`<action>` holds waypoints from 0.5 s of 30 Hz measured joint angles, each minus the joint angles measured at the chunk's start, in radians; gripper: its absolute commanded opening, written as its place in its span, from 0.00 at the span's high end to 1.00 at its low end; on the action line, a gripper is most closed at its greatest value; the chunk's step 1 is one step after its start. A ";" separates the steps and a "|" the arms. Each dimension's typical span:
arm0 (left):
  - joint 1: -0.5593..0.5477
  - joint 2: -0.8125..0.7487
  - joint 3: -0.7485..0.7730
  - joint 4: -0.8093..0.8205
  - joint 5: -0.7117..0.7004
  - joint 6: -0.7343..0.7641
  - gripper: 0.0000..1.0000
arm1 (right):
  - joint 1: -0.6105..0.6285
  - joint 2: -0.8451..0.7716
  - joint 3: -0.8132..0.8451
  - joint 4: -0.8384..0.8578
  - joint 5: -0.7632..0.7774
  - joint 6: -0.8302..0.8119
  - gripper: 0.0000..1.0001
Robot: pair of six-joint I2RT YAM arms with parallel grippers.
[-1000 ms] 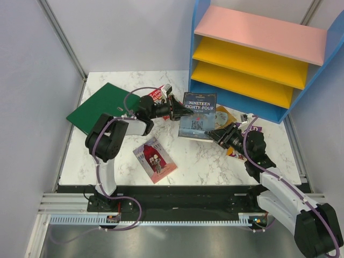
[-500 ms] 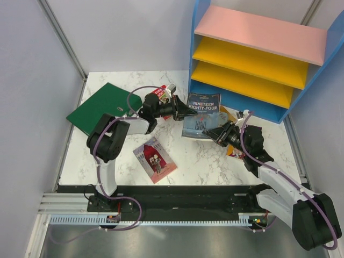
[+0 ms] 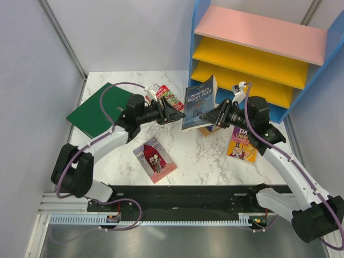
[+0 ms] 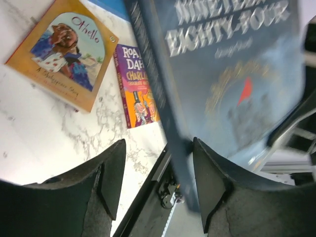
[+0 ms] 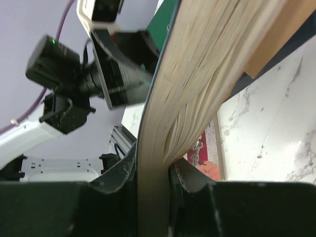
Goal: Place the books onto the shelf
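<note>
The dark blue-grey "Nineteen Eighty-Four" book (image 3: 198, 102) hangs upright in the air in front of the shelf (image 3: 252, 59). My right gripper (image 3: 217, 115) is shut on its page edge (image 5: 197, 74), fingers pinching both covers (image 5: 153, 173). To its left my left gripper (image 3: 174, 113) stands open, and the book's spine (image 4: 168, 123) passes between its jaws close to the right finger (image 4: 210, 182). The other books lie flat on the table: red illustrated (image 3: 164, 97), pink-red (image 3: 155, 159), "Roald Dahl" (image 3: 244, 145) (image 4: 136, 84) and tan "Othello" (image 4: 64, 54), which the top view mostly hides under the raised book.
A big green binder (image 3: 99, 107) lies at the table's back left. The blue-sided shelf with its pink and yellow boards fills the back right corner. A black rail (image 3: 177, 191) runs along the near edge. Grey walls close in both sides.
My right gripper has raised "Nineteen Eighty-Four" higher and tipped it upright toward the shelf. My left gripper has opened and let go of it, with the arm stretched out.
</note>
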 measured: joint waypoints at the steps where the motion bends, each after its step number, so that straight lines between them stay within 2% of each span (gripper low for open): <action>1: 0.002 -0.030 -0.023 -0.006 -0.013 0.014 0.32 | -0.001 0.021 0.050 -0.033 0.001 -0.020 0.97; 6: 0.004 -0.133 -0.173 -0.031 -0.048 0.058 0.31 | -0.011 0.163 0.311 -0.217 0.007 -0.113 0.99; 9: -0.007 -0.136 -0.266 -0.087 -0.054 0.072 0.30 | -0.029 0.241 0.478 -0.243 0.007 -0.150 0.99; 10: -0.011 -0.138 -0.294 -0.108 -0.055 0.074 0.20 | -0.037 0.262 0.530 -0.243 0.008 -0.158 0.99; 15: -0.038 -0.180 -0.378 -0.137 -0.070 0.081 0.19 | -0.081 0.324 0.715 -0.246 -0.005 -0.176 0.99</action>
